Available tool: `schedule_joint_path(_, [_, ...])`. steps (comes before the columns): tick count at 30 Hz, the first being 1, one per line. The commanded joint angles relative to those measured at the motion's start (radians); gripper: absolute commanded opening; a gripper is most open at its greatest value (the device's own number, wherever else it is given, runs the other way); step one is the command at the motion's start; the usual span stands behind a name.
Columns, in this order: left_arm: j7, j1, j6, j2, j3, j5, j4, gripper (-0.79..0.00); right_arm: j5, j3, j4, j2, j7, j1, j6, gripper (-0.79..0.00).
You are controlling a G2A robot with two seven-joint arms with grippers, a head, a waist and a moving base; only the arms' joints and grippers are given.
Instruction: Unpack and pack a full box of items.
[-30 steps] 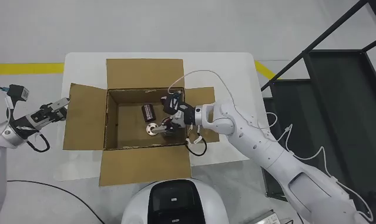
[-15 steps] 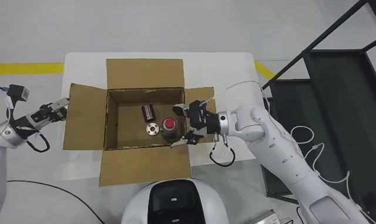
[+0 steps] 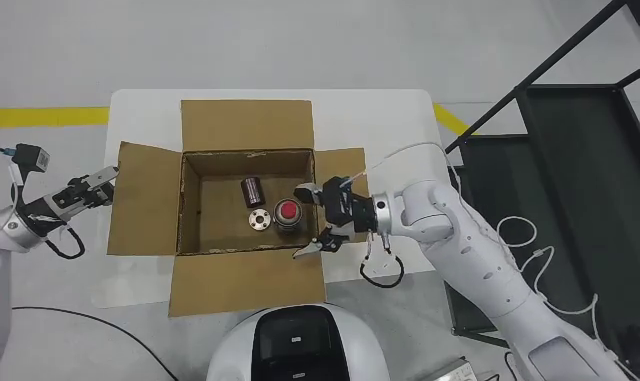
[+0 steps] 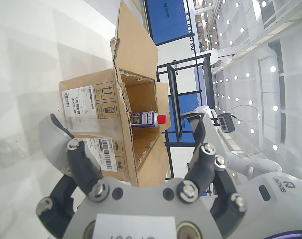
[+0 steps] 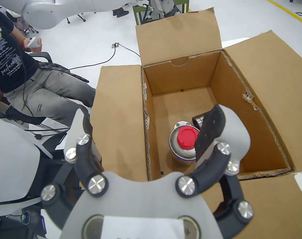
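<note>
Right gripper [image 3: 306, 219] backed off spray can [image 3: 289, 212], fingers spread | spray can upright in box [image 3: 245, 129], right side | left gripper [image 3: 98, 184] left of box, fingers spread

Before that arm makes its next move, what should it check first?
1. Flaps of the brown cardboard box spread open: ok.
2. The red-capped spray can upright inside it: ok.
3. The right tool open and empty, near the can: ok.
4. The left tool open, outside the box: ok.
5. The small dark cylinder lying apart from the can: ok.
6. The silver round metal piece apart from the can: ok.
</note>
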State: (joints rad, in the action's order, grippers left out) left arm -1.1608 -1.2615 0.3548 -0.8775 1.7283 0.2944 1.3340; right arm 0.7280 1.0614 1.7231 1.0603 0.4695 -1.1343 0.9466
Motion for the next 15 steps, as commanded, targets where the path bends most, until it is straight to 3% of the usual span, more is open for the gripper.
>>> schedule_joint_path(1, [0.0, 0.0, 0.0, 0.0, 0.0, 0.0, 0.0, 0.0, 0.013, 0.012, 0.003, -0.006, -0.019, -0.033, 0.045, 0.0])
schedule_joint_path(7, [0.0, 0.0, 0.0, 0.0, 0.0, 0.0, 0.0, 0.0, -0.02, -0.107, -0.044, -0.008, 0.001, -0.001, 0.066, 0.0])
schedule_joint_path(15, [0.0, 0.0, 0.0, 0.0, 0.0, 0.0, 0.0, 0.0, -0.063, -0.271, -0.245, 0.029, -0.022, 0.155, 0.066, 0.0])
